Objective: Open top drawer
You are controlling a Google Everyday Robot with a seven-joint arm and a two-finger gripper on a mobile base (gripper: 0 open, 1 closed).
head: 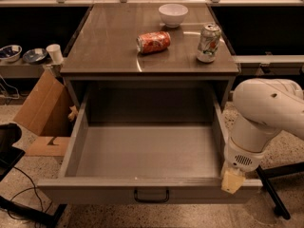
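Surface [109, 46]: brown top, up and behind the claw [232, 180], with a white bowl [173, 14], a red can [153, 42] lying down and a green can [208, 42] standing.
Top drawer [142, 151]: pulled wide out, grey inside, just left of the claw.
Handle [151, 195]: dark bar, low and left of the claw.
Claw: yellowish tip at the drawer's front right corner; I cannot tell if it is clenched or released.
Arm [266, 113]: white, above the claw.

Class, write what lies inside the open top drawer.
The top drawer shows only bare grey floor; the front panel hides its nearest strip. The gripper sits at its front right corner.
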